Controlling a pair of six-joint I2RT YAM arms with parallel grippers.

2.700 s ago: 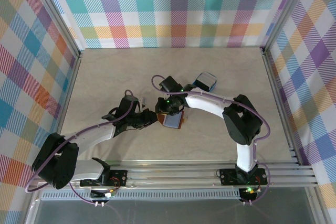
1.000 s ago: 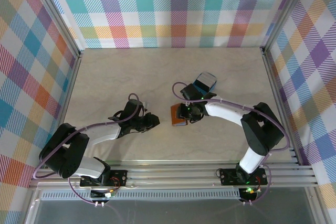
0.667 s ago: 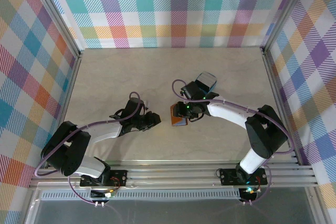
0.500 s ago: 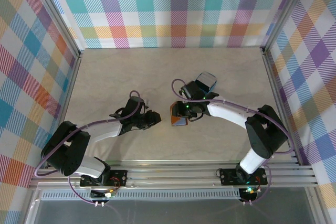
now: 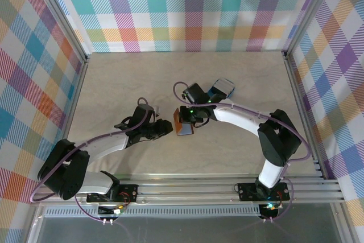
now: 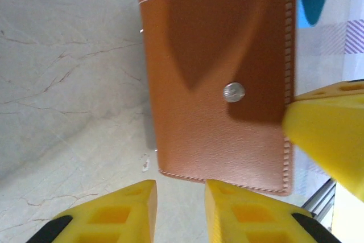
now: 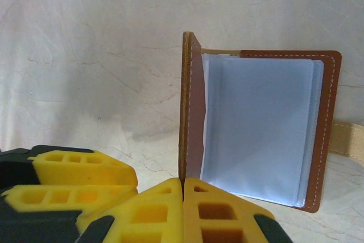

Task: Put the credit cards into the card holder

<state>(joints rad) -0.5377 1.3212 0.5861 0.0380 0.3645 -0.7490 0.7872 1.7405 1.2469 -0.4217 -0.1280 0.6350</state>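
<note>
I find the right gripper (image 7: 183, 196) clamped on the open wallet's (image 7: 192, 112) upright cover; left gripper (image 6: 181, 209) slightly parted, empty.

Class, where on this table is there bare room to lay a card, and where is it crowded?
Bare table runs along the back wall and into the far-left corner, beyond the left claw. Another lies between the blue tray and the right rail. The middle is crowded: both claws meet at the card holder, the right claw shut on its cover.
</note>
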